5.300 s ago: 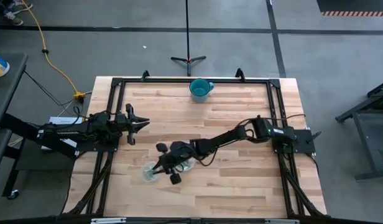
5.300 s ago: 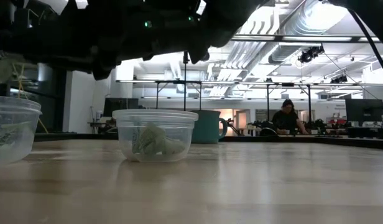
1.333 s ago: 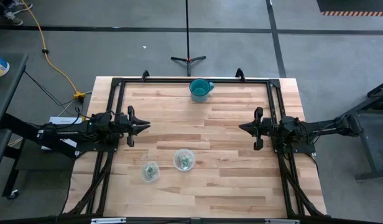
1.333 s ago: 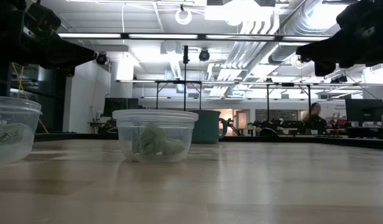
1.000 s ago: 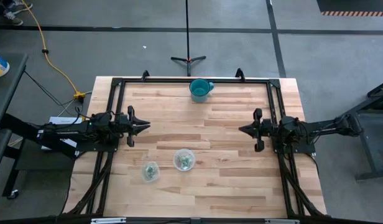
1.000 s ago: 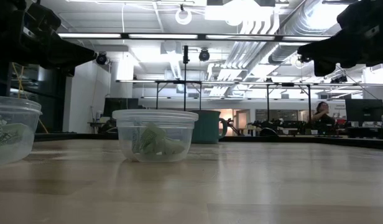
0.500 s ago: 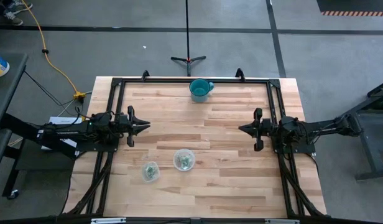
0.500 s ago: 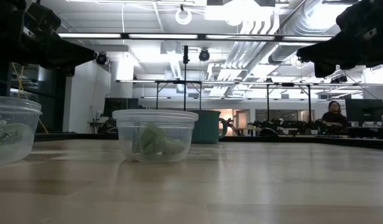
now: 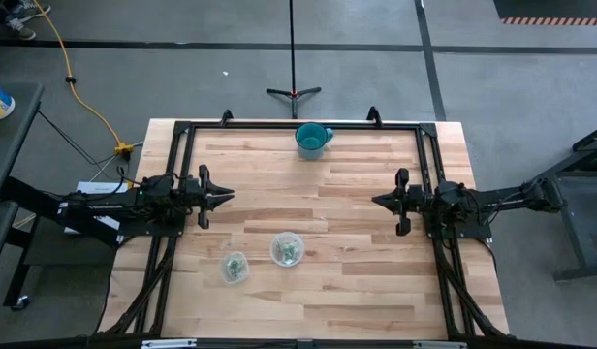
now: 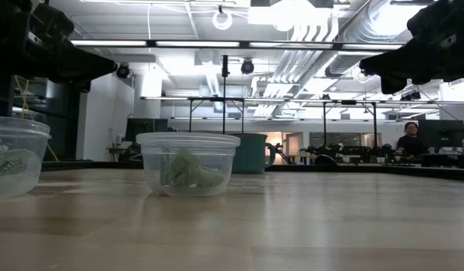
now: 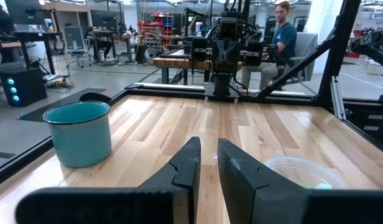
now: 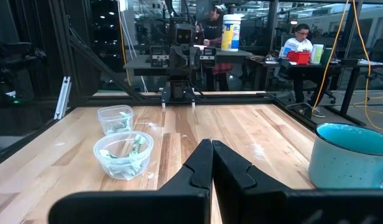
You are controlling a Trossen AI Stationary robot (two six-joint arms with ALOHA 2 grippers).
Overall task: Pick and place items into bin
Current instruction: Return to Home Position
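Two clear plastic bowls stand on the wooden table near its front: one [image 9: 287,249] and one to its left [image 9: 235,267]. Both hold pale green shiny pieces [image 10: 188,170]; no loose pieces show on the table. The bowls also show in the right wrist view [image 12: 123,154] [image 12: 115,118]. My left gripper [image 9: 228,194] hovers at the table's left side, empty, with a narrow gap between its fingers [image 11: 207,149]. My right gripper [image 9: 376,201] hovers at the table's right side, shut and empty [image 12: 211,149]. Both are above the table and far from the bowls.
A teal mug [image 9: 313,140] stands at the table's far edge, in the middle. A black frame [image 9: 298,124] runs round the table's far, left and right sides. People sit at desks in the room beyond [image 10: 409,139].
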